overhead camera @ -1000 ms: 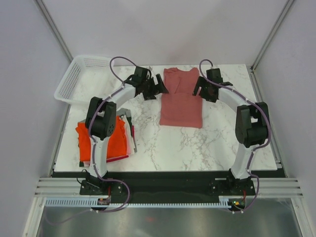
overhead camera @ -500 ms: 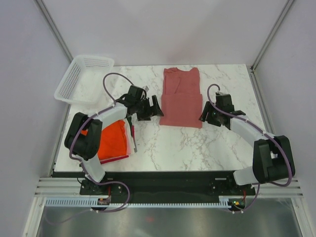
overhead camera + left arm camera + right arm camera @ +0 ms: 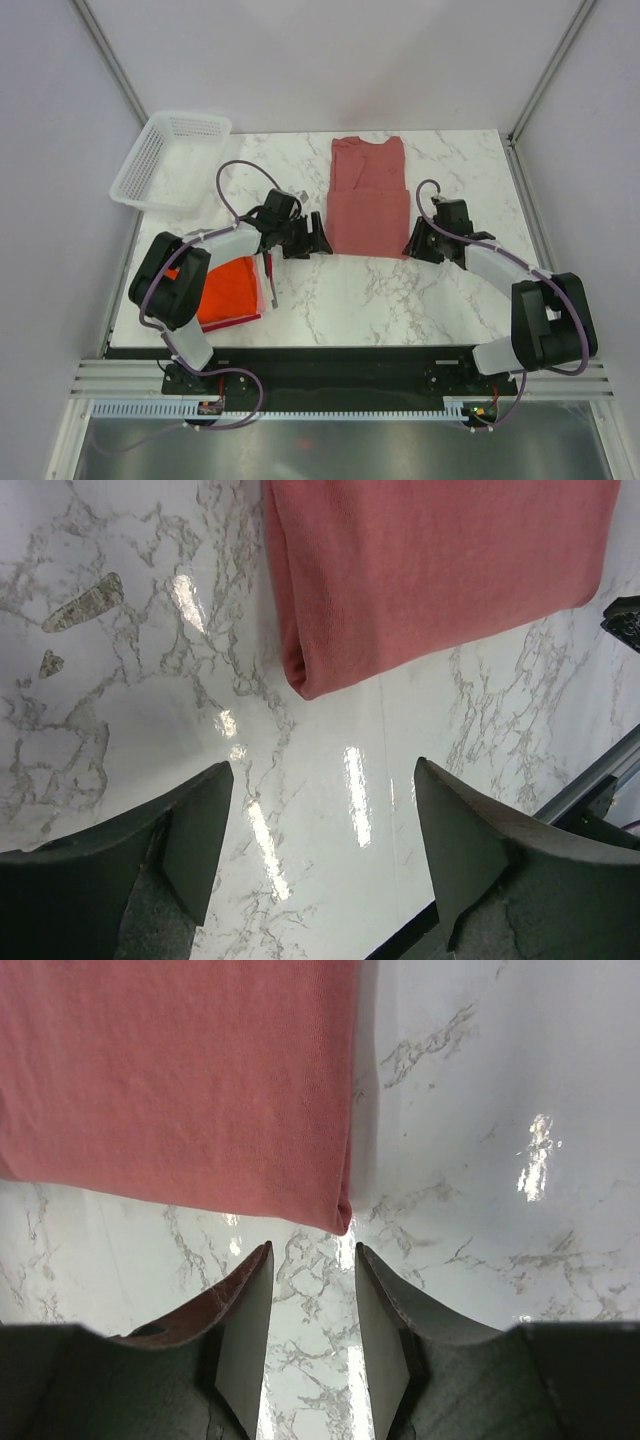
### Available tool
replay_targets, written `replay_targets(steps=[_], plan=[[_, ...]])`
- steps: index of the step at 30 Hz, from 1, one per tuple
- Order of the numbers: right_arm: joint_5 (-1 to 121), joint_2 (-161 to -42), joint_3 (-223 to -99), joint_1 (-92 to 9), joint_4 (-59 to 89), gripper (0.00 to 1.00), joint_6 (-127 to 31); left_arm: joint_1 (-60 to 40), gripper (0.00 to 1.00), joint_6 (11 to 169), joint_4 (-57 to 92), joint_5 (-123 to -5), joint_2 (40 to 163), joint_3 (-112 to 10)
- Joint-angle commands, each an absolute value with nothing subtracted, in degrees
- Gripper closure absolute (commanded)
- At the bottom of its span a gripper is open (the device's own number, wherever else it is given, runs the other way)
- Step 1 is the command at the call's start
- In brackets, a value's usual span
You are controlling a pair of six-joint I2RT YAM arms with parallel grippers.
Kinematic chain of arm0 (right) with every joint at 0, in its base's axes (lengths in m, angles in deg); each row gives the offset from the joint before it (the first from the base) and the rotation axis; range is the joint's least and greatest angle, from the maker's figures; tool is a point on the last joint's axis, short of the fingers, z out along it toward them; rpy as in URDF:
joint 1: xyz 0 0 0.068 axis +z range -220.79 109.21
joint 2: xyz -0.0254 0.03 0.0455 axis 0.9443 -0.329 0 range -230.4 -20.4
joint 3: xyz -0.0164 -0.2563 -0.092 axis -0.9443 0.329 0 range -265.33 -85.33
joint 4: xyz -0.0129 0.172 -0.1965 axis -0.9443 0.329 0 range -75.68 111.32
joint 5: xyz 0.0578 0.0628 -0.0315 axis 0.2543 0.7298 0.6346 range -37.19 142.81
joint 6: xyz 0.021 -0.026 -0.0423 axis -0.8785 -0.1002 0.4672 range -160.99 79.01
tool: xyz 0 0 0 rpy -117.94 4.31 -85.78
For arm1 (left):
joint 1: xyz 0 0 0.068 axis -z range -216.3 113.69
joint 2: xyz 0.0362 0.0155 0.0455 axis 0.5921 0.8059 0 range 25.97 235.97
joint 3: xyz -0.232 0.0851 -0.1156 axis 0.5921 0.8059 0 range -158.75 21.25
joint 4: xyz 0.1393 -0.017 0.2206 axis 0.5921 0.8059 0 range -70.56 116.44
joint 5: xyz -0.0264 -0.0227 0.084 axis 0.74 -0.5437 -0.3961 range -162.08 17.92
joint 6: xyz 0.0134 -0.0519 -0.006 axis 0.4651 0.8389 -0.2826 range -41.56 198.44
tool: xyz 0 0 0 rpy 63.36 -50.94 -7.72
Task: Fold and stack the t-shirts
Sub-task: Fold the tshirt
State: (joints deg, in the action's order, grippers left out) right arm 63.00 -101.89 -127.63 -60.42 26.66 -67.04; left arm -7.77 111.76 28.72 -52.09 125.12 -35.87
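The pinkish-red tee (image 3: 367,200) is found lying flat on the marble table (image 3: 340,300), at the far middle, with its neck end toward the far edge. Its near part is seen as a wider, doubled layer, and in the left wrist view the near left corner is shown as a rounded fold resting on the table. The left gripper (image 3: 318,240) is held low just beside that near left corner, its fingers (image 3: 195,825) spread wide, with only bare marble between them and no cloth touched. The right gripper (image 3: 415,243) is held low at the near right corner of the tee. Its fingers (image 3: 245,1310) are parted by a narrower gap, and the cloth corner is seen just ahead of the tips, not pinched. Both arms are bent inward across the table, so that the tee is flanked on either side. A stack (image 3: 228,290) of folded tees is placed at the near left of the table, well apart from the pinkish-red tee. Its top piece is bright orange-red, pale pink and white edges are shown along its right side, and it is partly hidden by the left arm. A white mesh basket (image 3: 170,160) is set at the far left corner, overhanging the table edge.
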Motion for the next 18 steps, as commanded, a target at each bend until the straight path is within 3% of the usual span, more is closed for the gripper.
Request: replay_targets(steps=[1, 5, 8, 18], plan=[[65.2, -104.1, -127.5, -60.5, 23.4, 0.54, -65.8, -7.1, 0.19, 109.0, 25.7, -50.5, 125.6, -36.7], [64.4, -106.5, -127.7, -60.5, 23.1, 0.53, -66.0, -7.0, 0.21, 109.1, 25.6, -51.0, 127.5, -37.8], [64.0, -108.1, -128.1, -60.5, 22.5, 0.55, -66.4, -7.0, 0.30, 109.2, 25.6, -50.9, 129.4, -39.2], [62.9, -111.6, -129.6, -60.5, 21.2, 0.70, -67.1, -7.0, 0.44, 110.5, 25.6, -50.6, 133.6, -42.1]])
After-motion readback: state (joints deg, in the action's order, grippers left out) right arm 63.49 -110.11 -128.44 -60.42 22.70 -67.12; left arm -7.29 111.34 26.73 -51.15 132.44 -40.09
